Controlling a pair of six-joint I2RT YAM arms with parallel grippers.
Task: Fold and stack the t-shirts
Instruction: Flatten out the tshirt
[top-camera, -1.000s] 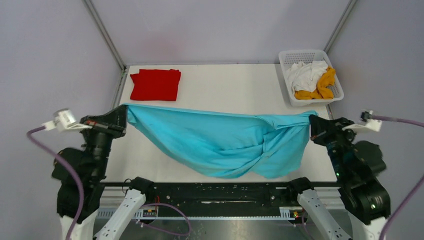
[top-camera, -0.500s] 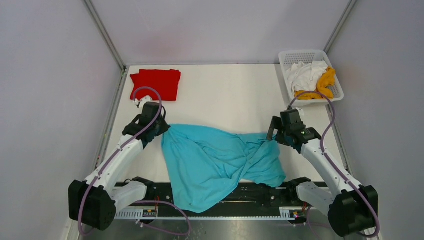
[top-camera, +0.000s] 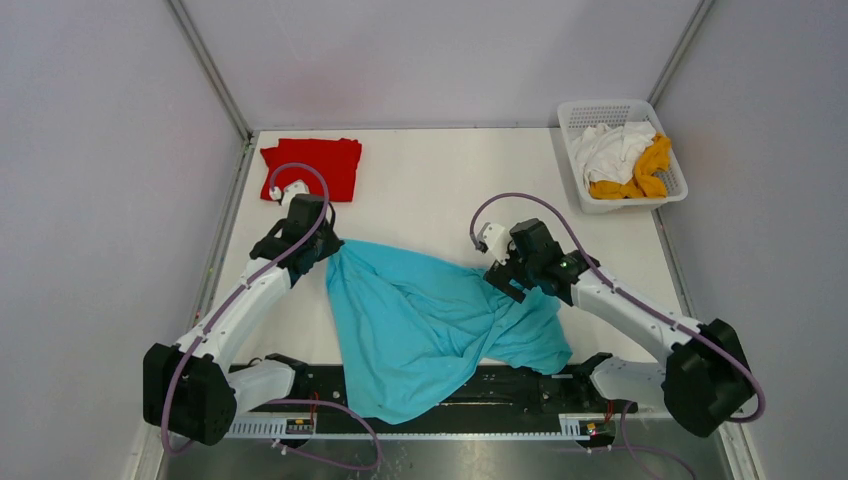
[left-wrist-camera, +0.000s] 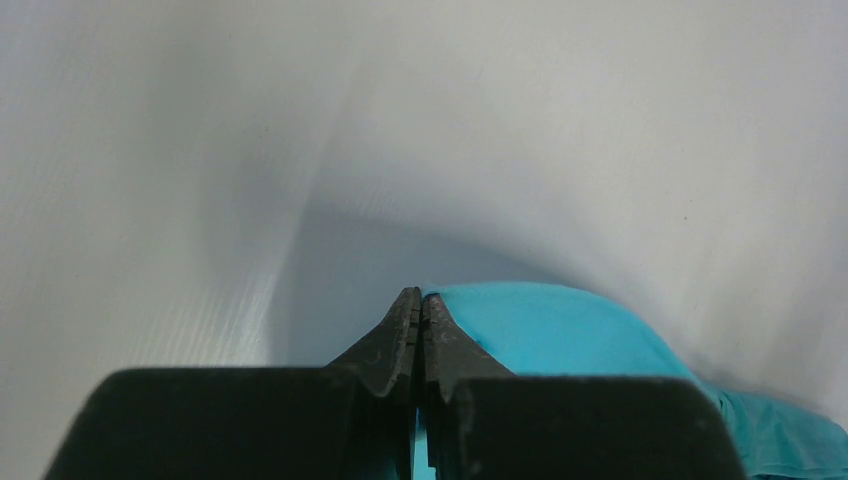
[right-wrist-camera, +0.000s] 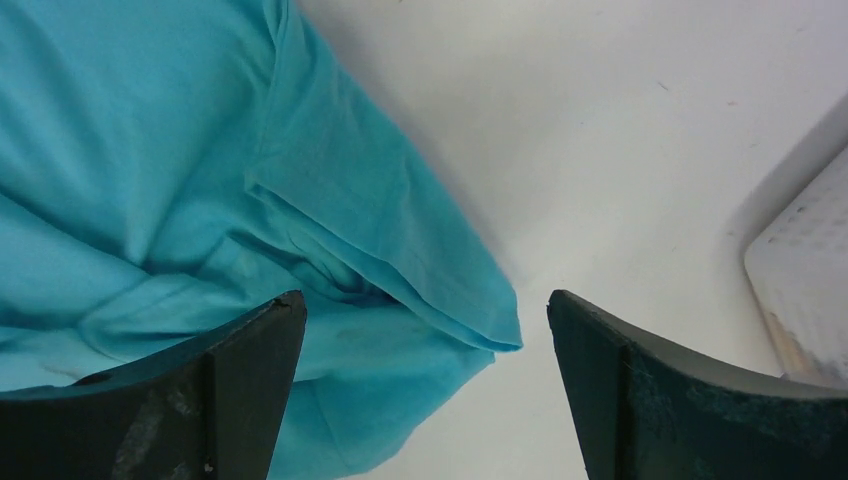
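Since releasing, the right jaws have swung inward, gaping wide above the crumpled blue shirt (top-camera: 430, 320) on the worktop (top-camera: 430, 190); the left jaws pinch its corner. Overhanging the near edge, it could slide off if tugged.

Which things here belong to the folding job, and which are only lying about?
Belong to the job: turquoise t-shirt; folded red t-shirt; crumpled white t-shirt; mustard-yellow t-shirt.
Lying about: white lattice basket, which holds the last two.
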